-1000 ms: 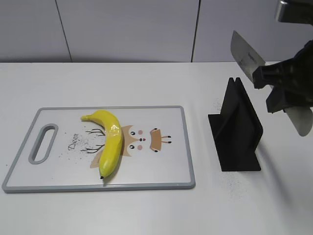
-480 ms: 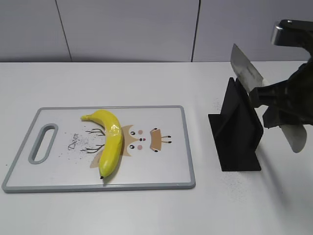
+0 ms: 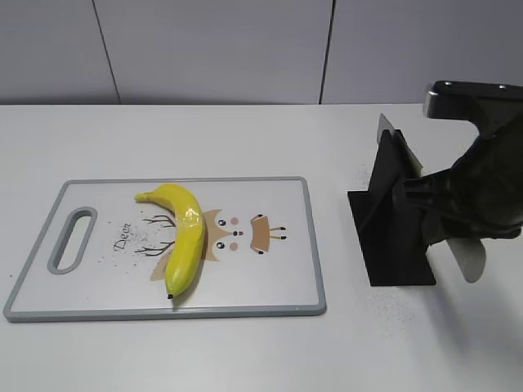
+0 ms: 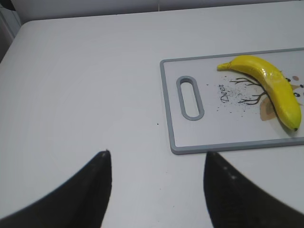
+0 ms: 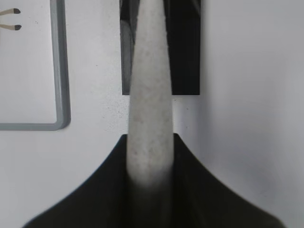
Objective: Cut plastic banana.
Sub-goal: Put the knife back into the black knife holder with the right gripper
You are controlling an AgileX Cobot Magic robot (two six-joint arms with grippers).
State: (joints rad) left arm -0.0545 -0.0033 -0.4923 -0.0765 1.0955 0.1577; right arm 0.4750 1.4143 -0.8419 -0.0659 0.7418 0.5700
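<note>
The plastic banana (image 3: 181,233) lies on the cutting board (image 3: 98,304), its curve running from the upper tip near the board's middle down toward the near edge, partly over the printed deer picture. I see it whole, with the shiny seam across its middle intact, so by my reading no cut has been made yet. In the left wrist view the banana (image 4: 273,90) sits on the right part of the board (image 4: 167,107), well apart from my left gripper (image 4: 156,166), whose dark fingers stand wide with only bare table (image 4: 80,80) between them, holding nothing.

Off to the right of the board stands the black knife holder (image 3: 394,214) on the table. My right gripper (image 3: 445,216) is at it, just beside and partly behind the holder from the exterior view, closed around the pale handle of the knife (image 5: 148,90); the right wrist view shows the handle clamped between the dark jaws and running forward over the holder (image 5: 185,47). A bit of grey blade shows above the holder's top, so the knife seems seated in or right at its slot, though I cannot tell how deep.

As I judge it, the knife is being put back into its holder: knife still gripped, banana untouched. What is left is letting go of the knife in the holder and drawing my right gripper away
</note>
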